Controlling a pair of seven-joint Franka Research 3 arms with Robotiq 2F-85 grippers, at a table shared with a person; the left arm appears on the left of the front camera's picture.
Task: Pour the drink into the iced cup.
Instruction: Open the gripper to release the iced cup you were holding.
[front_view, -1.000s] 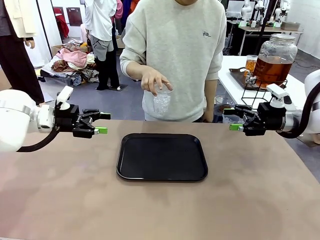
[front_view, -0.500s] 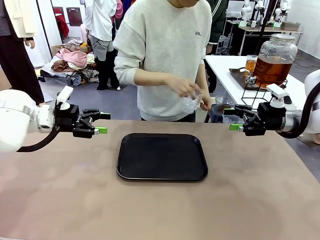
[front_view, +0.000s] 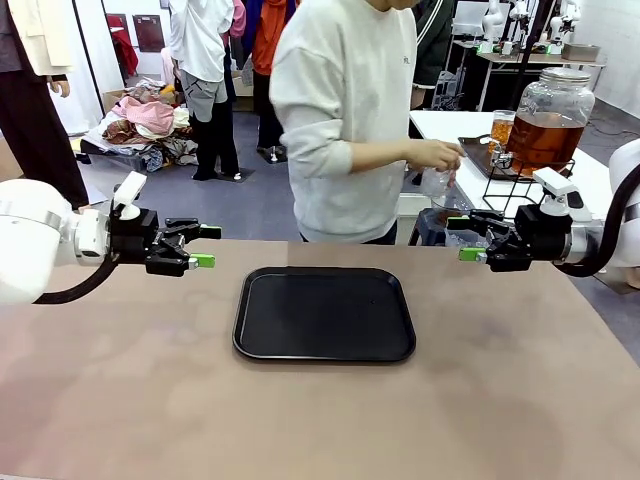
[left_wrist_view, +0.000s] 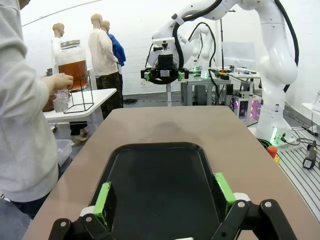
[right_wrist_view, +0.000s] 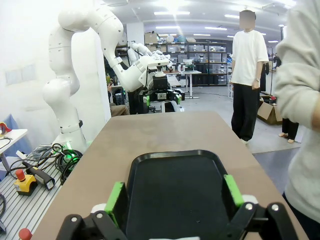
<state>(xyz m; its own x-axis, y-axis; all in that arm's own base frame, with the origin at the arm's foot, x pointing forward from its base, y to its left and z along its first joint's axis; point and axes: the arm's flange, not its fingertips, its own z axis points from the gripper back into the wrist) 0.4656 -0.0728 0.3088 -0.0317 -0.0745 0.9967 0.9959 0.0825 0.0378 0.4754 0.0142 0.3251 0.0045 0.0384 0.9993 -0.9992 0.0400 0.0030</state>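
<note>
Grippers idle: we've got the left gripper (front_view: 203, 246) and right gripper (front_view: 464, 238) hovering wide open either side of the black tray (front_view: 324, 313), nothing held. Person's hand (front_view: 437, 154) has the iced cup (front_view: 437, 184) up at the side table, near the jar of amber drink (front_view: 545, 133) on its wire stand. To do this well, we'd say: cup square under the spout, tap eased open, arms kept clear meanwhile.

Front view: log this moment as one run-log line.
left tool: open, hovering | right tool: open, hovering | black tray: bare | person's hand: holds clear cup near dispenser jar of amber drink
</note>
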